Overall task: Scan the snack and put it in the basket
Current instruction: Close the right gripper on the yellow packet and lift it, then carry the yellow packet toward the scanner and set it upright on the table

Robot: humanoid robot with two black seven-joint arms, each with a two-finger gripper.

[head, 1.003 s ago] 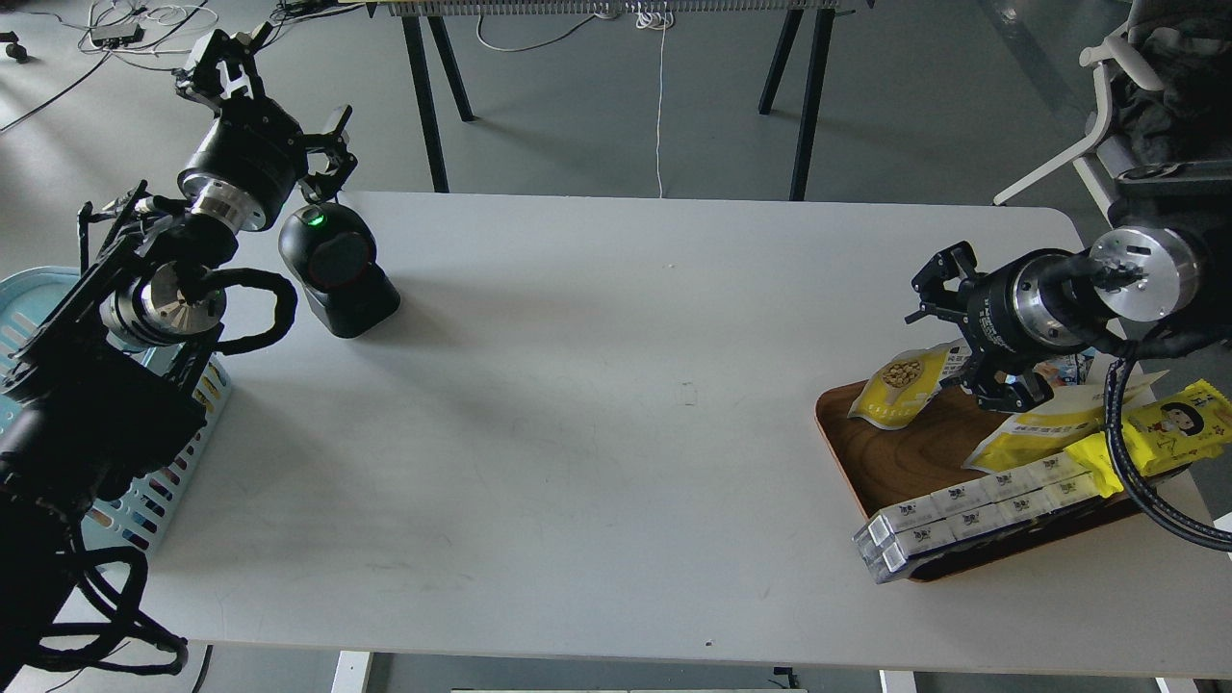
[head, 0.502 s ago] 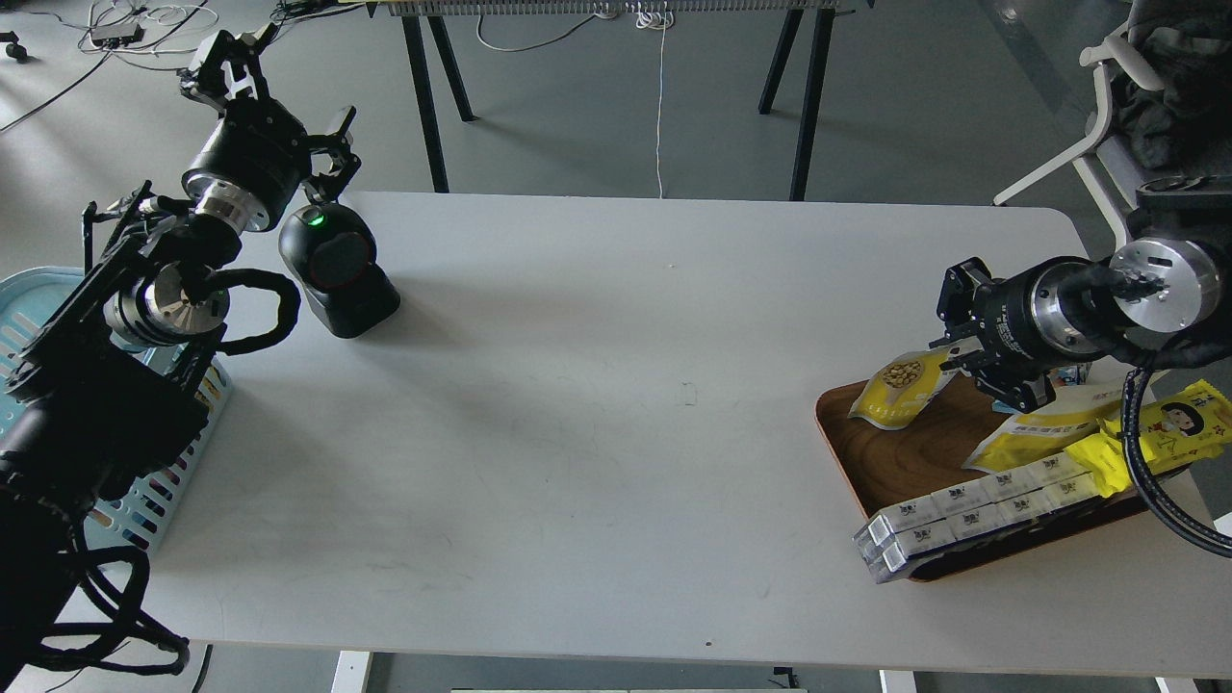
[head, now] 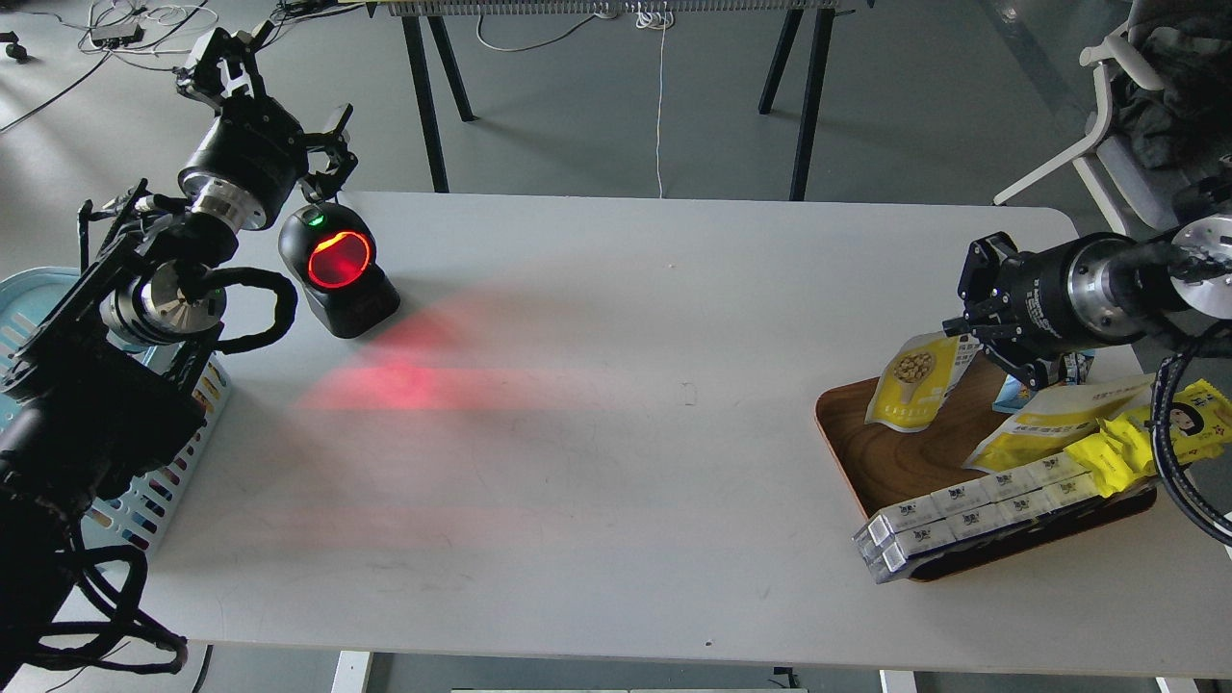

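Observation:
The snack (head: 910, 380), a small pouch with a yellow lower half and a round picture of tan nuts, hangs upright over the left part of the brown wooden tray (head: 881, 467). My right gripper (head: 970, 332) is shut on its upper right corner. The light blue basket (head: 34, 294) stands at the table's left edge, mostly hidden behind my left arm. My left gripper (head: 274, 96) is open and empty, raised just behind the scanner.
A black barcode scanner (head: 337, 265) on the table's far left glows red and throws red light on the tabletop. The tray also holds white boxes (head: 972, 510), a flat pale-yellow pouch (head: 1054, 423) and bright-yellow packs (head: 1155, 423). A chair (head: 1126, 106) stands at the back right.
My right gripper has closed on the snack and lifted it upright off the tray. The scanner window has lit up red. The left arm has barely moved.

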